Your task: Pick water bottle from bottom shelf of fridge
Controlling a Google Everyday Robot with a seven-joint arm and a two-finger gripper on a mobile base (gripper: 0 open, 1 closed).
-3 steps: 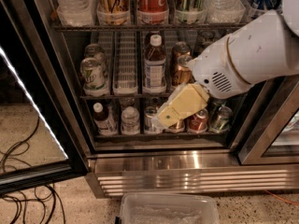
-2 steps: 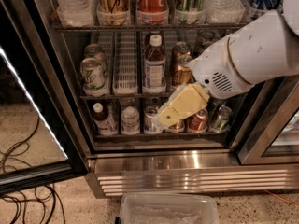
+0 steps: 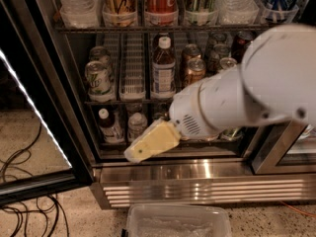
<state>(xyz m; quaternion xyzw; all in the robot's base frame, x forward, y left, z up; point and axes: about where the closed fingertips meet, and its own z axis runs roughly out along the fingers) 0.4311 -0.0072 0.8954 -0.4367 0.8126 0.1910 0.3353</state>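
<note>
One second ago the cream-coloured gripper (image 3: 140, 149) hung in front of the cans toward the right of the bottom shelf (image 3: 111, 147). It has since swung left and dropped, so its tip now sits low over the shelf's front edge, left of centre in the open fridge (image 3: 197, 174). The white arm (image 3: 247, 98) behind it now hides most of the right-hand cans. To my eye that is the approach lining up on the water bottle's lane, not a grasp yet. From where I stand I cannot tell whether the gripper is spread or pressed together; it holds nothing that I can see. The water bottle (image 3: 137, 125) stands upright on the bottom shelf, just above and behind the gripper's tip. A dark bottle with a white cap (image 3: 109, 126) stands just to its left. The gripper looks near the water bottle but in front of it, and I cannot say that they touch. It would need to go deeper into the shelf to close around the ribbed body.
</note>
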